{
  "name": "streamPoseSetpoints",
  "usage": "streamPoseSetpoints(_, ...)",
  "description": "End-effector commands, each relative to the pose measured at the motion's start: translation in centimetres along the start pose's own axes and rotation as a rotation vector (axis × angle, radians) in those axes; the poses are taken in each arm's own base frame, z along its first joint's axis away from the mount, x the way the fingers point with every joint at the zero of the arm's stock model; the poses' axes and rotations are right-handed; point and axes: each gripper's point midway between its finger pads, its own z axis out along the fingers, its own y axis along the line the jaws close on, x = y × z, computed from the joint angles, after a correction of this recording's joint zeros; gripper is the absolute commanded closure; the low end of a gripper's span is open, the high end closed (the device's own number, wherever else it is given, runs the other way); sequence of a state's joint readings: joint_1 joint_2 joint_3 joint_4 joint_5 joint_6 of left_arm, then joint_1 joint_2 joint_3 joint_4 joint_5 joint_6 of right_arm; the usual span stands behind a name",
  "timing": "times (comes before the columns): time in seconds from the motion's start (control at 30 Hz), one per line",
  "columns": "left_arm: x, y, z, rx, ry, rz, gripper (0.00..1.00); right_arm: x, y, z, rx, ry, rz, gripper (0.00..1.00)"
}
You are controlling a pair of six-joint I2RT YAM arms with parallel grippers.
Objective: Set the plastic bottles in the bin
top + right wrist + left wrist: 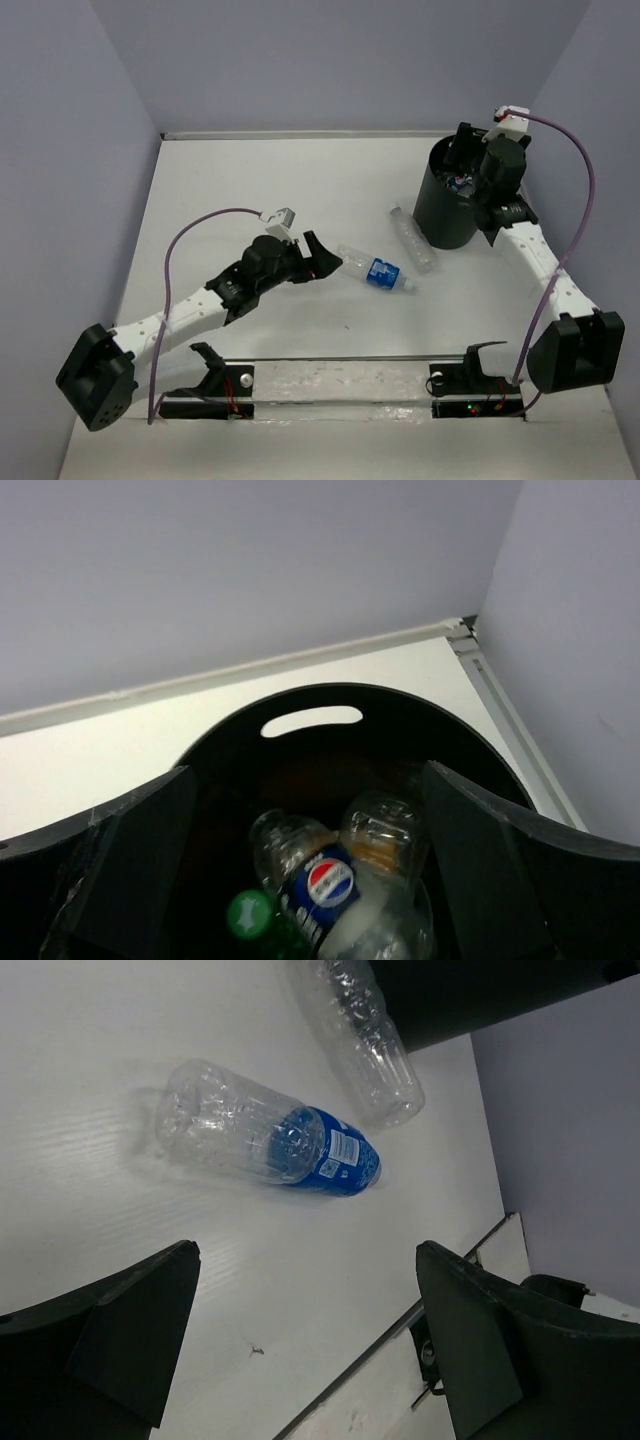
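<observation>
The left fingers (130,1330) are spread wide and hold nothing, low over the worktop (250,180) near its middle. Just ahead of them a blue-labelled bottle (270,1140) lies on its side. Past it a clear bottle (360,1030) lies beside the foot of the bin (445,210), which stands near the far right corner. The right fingers (520,880) are parted and empty, above the bin's mouth. Inside lie several bottles (325,880), one with a green cap.

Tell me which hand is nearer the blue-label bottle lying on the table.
Left. The left hand is open just short of the blue-label bottle; the right hand is over the bin, well beyond it.
</observation>
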State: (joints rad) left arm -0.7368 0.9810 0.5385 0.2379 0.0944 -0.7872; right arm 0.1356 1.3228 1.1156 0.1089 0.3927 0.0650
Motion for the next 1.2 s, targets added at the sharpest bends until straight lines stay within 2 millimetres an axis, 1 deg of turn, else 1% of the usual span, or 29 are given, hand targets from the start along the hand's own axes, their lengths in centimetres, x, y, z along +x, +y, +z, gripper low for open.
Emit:
streamPoseSetpoints(0.0, -0.8, -3.5, 2.5, 0.073, -0.065, -0.108, 0.01, -3.5, 2.4, -4.2, -0.149, -0.078, 0.124, 0.0)
streamPoseSetpoints(0.03, -0.1, -2.8, 3.6, 0.048, -0.045, -0.143, 0.01, -3.8, 3.2, -5.4, -0.185, -0.086, 0.135, 0.0)
streamPoseSetpoints(0.07, 0.1, -3.1, 4.2, 0.049, -0.04, -0.158, 0.01, -2.4, 5.1, -6.5, -0.245, -0.052, 0.122, 0.0)
streamPoseSetpoints(0.1, 0.6, -1.8, 5.4, -0.006, -0.048, -0.17, 0.01, -1.8, 6.1, -7.3, -0.276, -0.038, 0.116, 0.0)
streamPoseSetpoints(0.13, 1.0, -1.5, 6.0, -0.021, -0.038, -0.184, 0.01, -1.3, 7.1, -8.1, -0.305, -0.029, 0.099, 0.0)
streamPoseSetpoints(0.17, 1.4, -1.2, 6.5, -0.035, -0.026, -0.205, 0.01, -1.0, 7.6, -8.9, -0.309, -0.025, 0.087, 0.0)
streamPoseSetpoints(0.2, 1.4, -1.2, 7.1, -0.044, -0.021, -0.212, 0.01, 0.2, 9.5, -10.3, -0.362, -0.001, 0.069, 0.0)
streamPoseSetpoints(0.23, 2.5, -0.1, 7.9, -0.083, 0.002, -0.219, 0.01, 0.8, 10.1, -11.0, -0.38, 0.01, 0.055, 0.0)
streamPoseSetpoints(0.3, 2.9, 0.7, 8.7, -0.122, -0.006, -0.251, 0.01, 2.0, 11.2, -12.3, -0.422, 0.042, 0.033, 0.0)
streamPoseSetpoints(0.33, 3.5, 1.6, 9.3, -0.151, 0.002, -0.254, 0.01, 2.6, 12.1, -13.2, -0.456, 0.057, 0.029, 0.0)
streamPoseSetpoints(0.37, 3.4, 1.8, 9.7, -0.163, -0.009, -0.257, 0.01, 3.8, 12.5, -13.9, -0.482, 0.098, 0.001, 0.0)
streamPoseSetpoints(0.4, 3.3, 2.3, 10.0, -0.183, -0.026, -0.257, 0.01, 4.4, 12.8, -14.3, -0.498, 0.119, -0.01, 0.0)
streamPoseSetpoints(0.43, 3.8, 3.0, 10.6, -0.206, -0.02, -0.259, 0.01, 5.4, 13.7, -15.2, -0.53, 0.144, -0.026, 0.0)
streamPoseSetpoints(0.5, 3.9, 3.3, 11.5, -0.217, -0.021, -0.261, 0.01, 7.5, 14.6, -16.3, -0.568, 0.203, -0.056, 0.0)
streamPoseSetpoints(0.53, 3.9, 3.2, 11.9, -0.217, -0.017, -0.261, 0.01, 9.2, 15.1, -17.1, -0.593, 0.242, -0.074, 0.0)
streamPoseSetpoints(0.6, 3.8, 3.3, 12.4, -0.223, -0.023, -0.261, 0.01, 11.1, 15.4, -17.5, -0.604, 0.291, -0.087, 0.0)
streamPoseSetpoints(0.63, 4.0, 3.5, 12.6, -0.225, -0.024, -0.27, 0.01, 12.9, 15.2, -17.7, -0.602, 0.333, -0.083, 0.0)
streamPoseSetpoints(0.67, 3.9, 3.4, 12.7, -0.221, -0.029, -0.275, 0.01, 13.0, 15.3, -17.7, -0.6, 0.338, -0.078, 0.0)
streamPoseSetpoints(0.7, 3.8, 3.4, 12.8, -0.222, -0.038, -0.281, 0.01, 14.5, 15.1, -17.8, -0.596, 0.366, -0.084, 0.0)
streamPoseSetpoints(0.73, 3.8, 3.6, 12.9, -0.224, -0.045, -0.285, 0.01, 15.2, 15.0, -17.9, -0.587, 0.386, -0.076, 0.0)
streamPoseSetpoints(0.8, 3.5, 3.6, 13.1, -0.227, -0.057, -0.288, 0.01, 17.4, 14.5, -17.8, -0.561, 0.435, -0.089, 0.0)
streamPoseSetpoints(0.87, 3.4, 4.0, 13.7, -0.244, -0.069, -0.287, 0.01, 18.4, 14.4, -17.7, -0.543, 0.461, -0.084, 0.01)
streamPoseSetpoints(0.9, 3.6, 4.4, 14.1, -0.256, -0.069, -0.286, 0.01, 19.3, 14.3, -17.7, -0.533, 0.482, -0.09, 0.03)
streamPoseSetpoints(0.93, 3.4, 4.2, 14.2, -0.252, -0.075, -0.29, 0.01, 19.5, 14.3, -17.7, -0.526, 0.488, -0.084, 0.04)
streamPoseSetpoints(0.97, 3.7, 4.7, 14.5, -0.267, -0.07, -0.292, 0.01, 19.7, 14.1, -17.6, -0.511, 0.496, -0.071, 0.11)
streamPoseSetpoints(1.0, 3.7, 4.7, 14.7, -0.269, -0.072, -0.297, 0.01, 19.8, 14.0, -17.7, -0.505, 0.496, -0.066, 0.15)
streamPoseSetpoints(1.03, 4.0, 5.2, 15.0, -0.283, -0.071, -0.298, 0.01, 19.8, 13.8, -17.6, -0.494, 0.495, -0.057, 0.2)
streamPoseSetpoints(1.13, 4.0, 5.4, 15.5, -0.292, -0.077, -0.298, 0.01, 20.0, 13.4, -17.6, -0.477, 0.491, -0.056, 0.28)
streamPoseSetpoints(1.17, 3.7, 5.4, 15.7, -0.294, -0.086, -0.298, 0.01, 20.6, 13.3, -17.8, -0.481, 0.509, -0.062, 0.28)
